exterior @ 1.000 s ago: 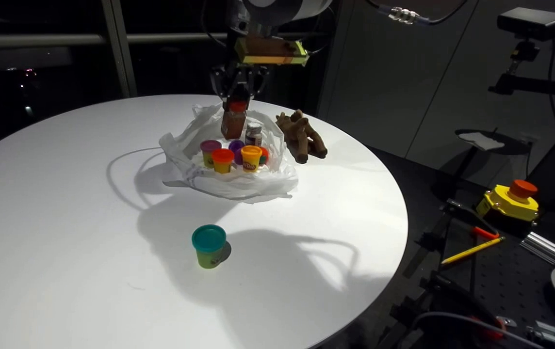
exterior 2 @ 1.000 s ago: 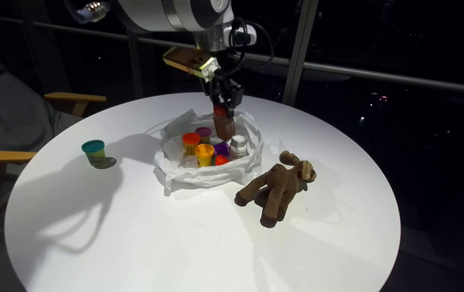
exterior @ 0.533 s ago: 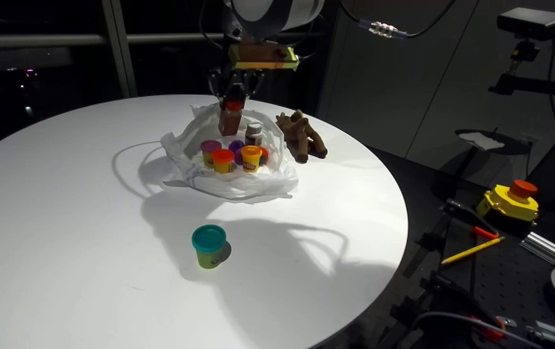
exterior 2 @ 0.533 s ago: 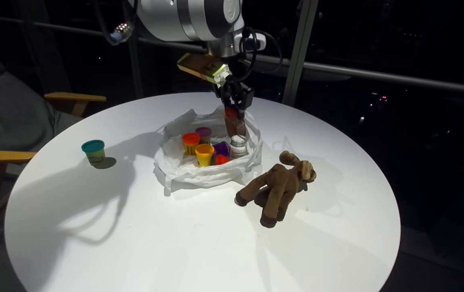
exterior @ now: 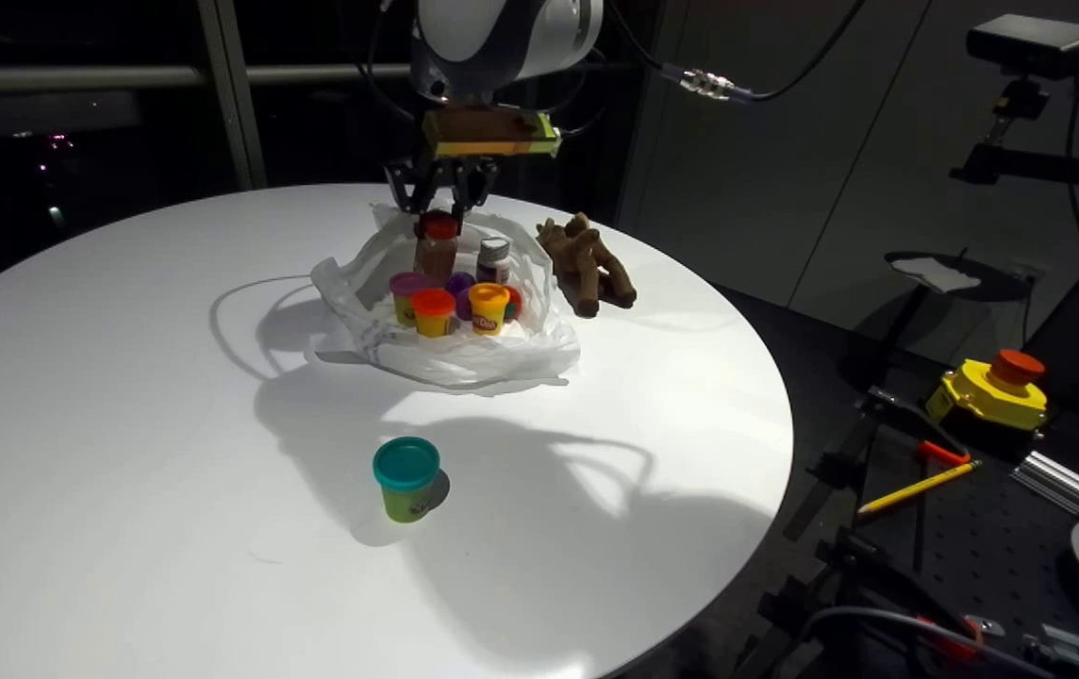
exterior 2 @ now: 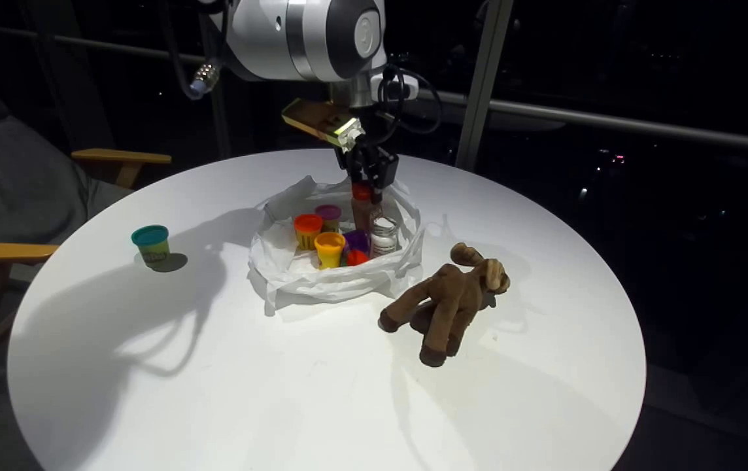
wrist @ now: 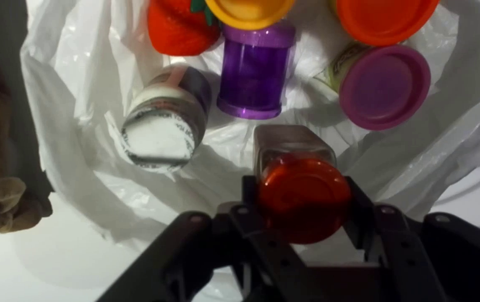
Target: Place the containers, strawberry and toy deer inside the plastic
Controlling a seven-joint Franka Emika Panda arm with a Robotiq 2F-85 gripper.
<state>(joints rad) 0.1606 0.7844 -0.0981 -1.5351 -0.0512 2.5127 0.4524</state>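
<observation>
We see the brown jar (exterior: 436, 256) within the opening of the white plastic bag (exterior 2: 322, 288), the fingers (wrist: 359, 209) pinching it by its red lid (wrist: 305, 201); we cannot tell whether its base touches the bag. Inside with it we find a white-capped bottle (wrist: 166, 119), a purple pot (wrist: 253, 77) on its side, the strawberry (wrist: 179, 29), a mauve-lidded tub (wrist: 384, 86), an orange-lidded tub (wrist: 384, 19) and a yellow tub (wrist: 250, 9). On the desk (exterior 2: 322, 392), the toy deer (exterior 2: 449, 291) lies just beside the bag, and the teal-lidded tub (exterior: 406, 476) stands well apart.
</observation>
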